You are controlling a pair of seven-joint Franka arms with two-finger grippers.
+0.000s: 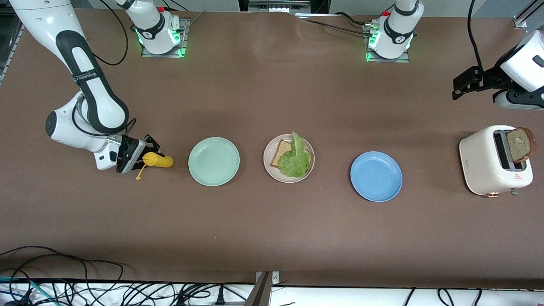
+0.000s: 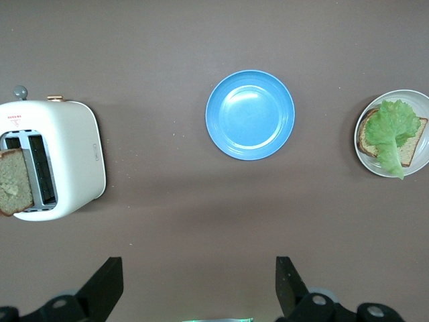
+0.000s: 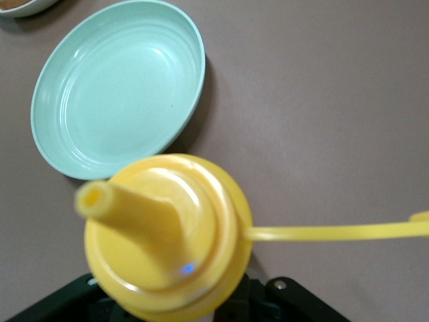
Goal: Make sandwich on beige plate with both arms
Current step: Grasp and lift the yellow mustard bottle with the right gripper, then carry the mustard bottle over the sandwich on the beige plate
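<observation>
Bread slice (image 1: 281, 154) with a ruffled lettuce leaf (image 1: 295, 161) on top sits on the beige plate (image 1: 268, 163), mid-counter (image 1: 272, 93), no top slice on it yet. Going by the front view's clock, a mint-green plate (image 1: 213, 161) is just at its 9 o'clock and a blue plate (image 1: 376, 176) at its 3. Further out at 3 there's a white toaster (image 1: 484, 170) with a second bread slice (image 1: 520, 144) sticking out of a slot. Left pincer (image 2: 198, 295) hangs spread wide over the counter at the toaster's 12 o'clock, waiting. Right pincer (image 1: 142, 155) is down at the mint plate's 9, pinching the nozzle end of a yellow squeeze bottle (image 1: 159, 160), base pointing at that plate.
</observation>
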